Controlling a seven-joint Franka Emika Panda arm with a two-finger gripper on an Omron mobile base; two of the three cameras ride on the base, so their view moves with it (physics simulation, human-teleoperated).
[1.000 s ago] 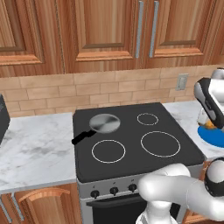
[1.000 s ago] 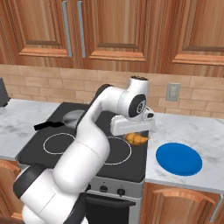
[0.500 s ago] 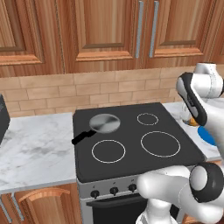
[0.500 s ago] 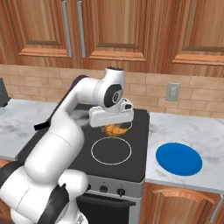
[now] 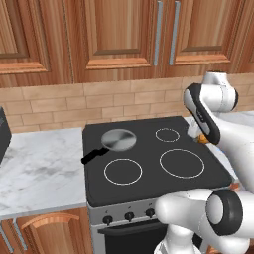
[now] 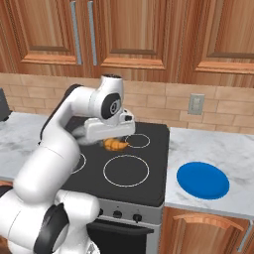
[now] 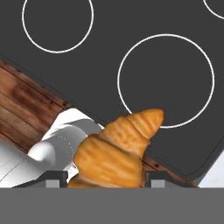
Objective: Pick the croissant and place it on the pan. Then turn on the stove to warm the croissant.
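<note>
While the gripper [image 6: 115, 144] hangs in the air above the stove [image 6: 149, 188], its fingers are pinched on the croissant [image 6: 115, 144], which sits between them clear of the glass. In the right base view the pastry shows just under the white hand, over the back of the cooktop, between the rear burner ring [image 6: 137, 141] and the larger front ring [image 6: 126, 170]. In the hand view the croissant [image 7: 117, 151] rises from between the two dark finger tips [image 7: 54, 179], its pointed end lying over the edge of a white ring, with black glass beyond it. From the left base view a sliver of the croissant [image 5: 203, 139] peeks out beside the arm at the right edge of the stove [image 5: 149, 196]. The pan [image 5: 118, 140] rests on the rear left burner, its black handle pointing toward the front left, well apart from the gripper. A row of black knobs [image 5: 129, 216] runs along the steel front. On the counter [image 6: 208, 144] to the right of the stove lies a blue plate [image 6: 203, 180].
</note>
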